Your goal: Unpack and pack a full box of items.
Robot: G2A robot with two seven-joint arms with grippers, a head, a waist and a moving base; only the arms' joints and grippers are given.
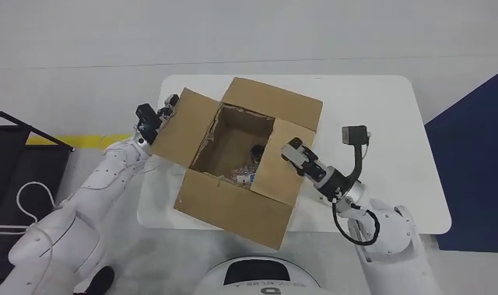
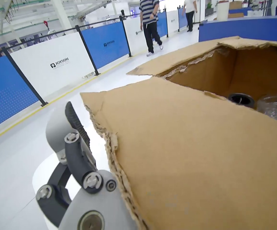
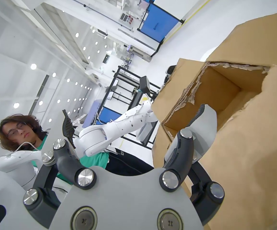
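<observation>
An open cardboard box [image 1: 233,151] stands on the white table [image 1: 373,124] with its right flap folded inward and the other three spread outward. Down inside lie a black cylindrical thing [image 2: 240,99] and a clear plastic bottle [image 2: 271,107] with a blue label. My left gripper [image 1: 166,107] is at the outer edge of the left flap [image 2: 188,156]. One of its fingers [image 2: 74,123] stands spread beside the flap's torn edge, and the cardboard hides the other. My right gripper [image 3: 136,118] is open at the right flap [image 1: 286,166], one finger [image 3: 206,118] resting against the cardboard, nothing gripped.
The box overhangs the table's front edge [image 1: 233,226]. Bare tabletop lies to the right of the box and behind it. A black rack [image 1: 19,139] stands on the floor to the left, and a blue barrier [image 1: 467,155] to the right.
</observation>
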